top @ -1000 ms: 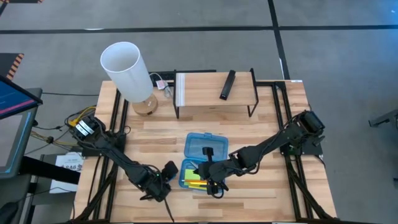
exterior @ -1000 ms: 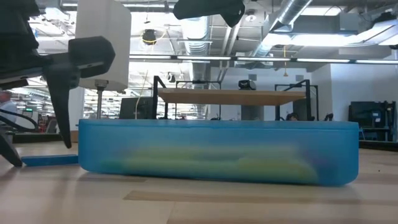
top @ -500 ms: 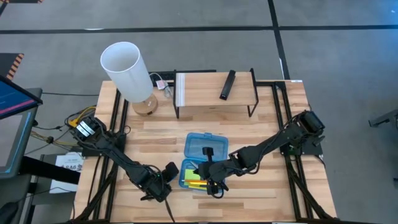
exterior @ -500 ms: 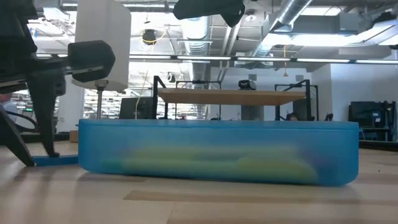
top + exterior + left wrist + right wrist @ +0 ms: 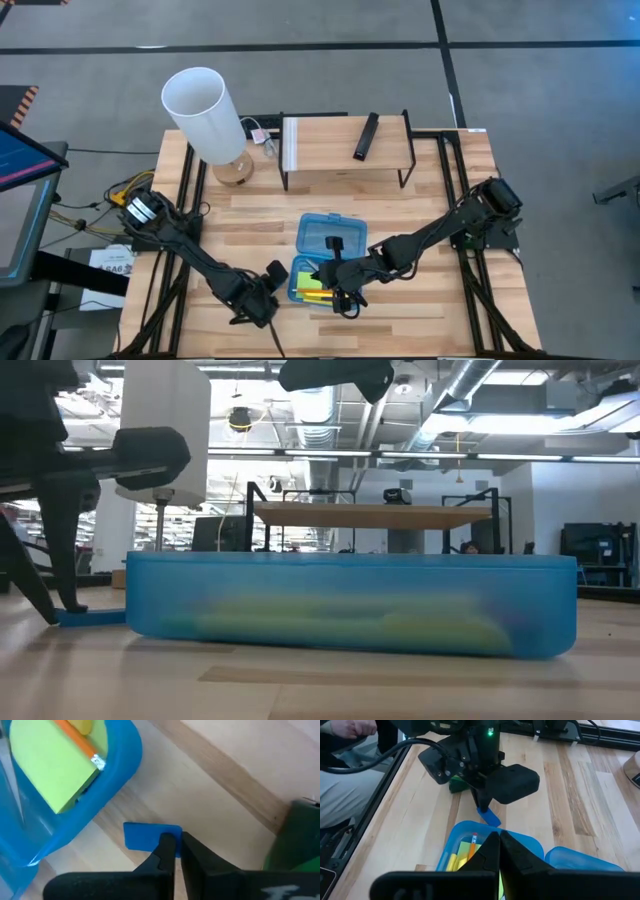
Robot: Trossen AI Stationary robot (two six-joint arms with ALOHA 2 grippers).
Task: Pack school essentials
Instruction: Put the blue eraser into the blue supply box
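Note:
A small blue eraser [image 5: 145,836] lies on the table just left of the open blue box [image 5: 312,283]. My left gripper [image 5: 176,844] is shut on the eraser's end away from the box. The box holds a green sticky-note pad [image 5: 52,775], an orange pencil [image 5: 75,740] and yellow sticks [image 5: 454,860]. My right gripper [image 5: 499,840] hovers shut over the box's near end with nothing between its fingers. In the low view the eraser [image 5: 95,618] rests flat beside the box wall [image 5: 350,605]. My left gripper has its shut fingertips [image 5: 167,845] on the eraser's end farthest from the box [image 5: 172,831]. The fingers come from above, slanting steeply down. The fingers hide how much of that end lies between them. The eraser's other end [image 5: 115,619] is on the table.
The box's blue lid [image 5: 332,235] lies just beyond it. A white-shaded lamp [image 5: 205,115] stands at the far left, a wooden riser [image 5: 330,150] with a black bar [image 5: 366,136] at the far middle. A green object [image 5: 456,785] sits by my left gripper. A person [image 5: 350,750] is beyond the table.
My left gripper has shut: its fingers stood wide apart over the eraser, then closed together on its end. The eraser has stayed on the table beside the box. My right arm has kept still.

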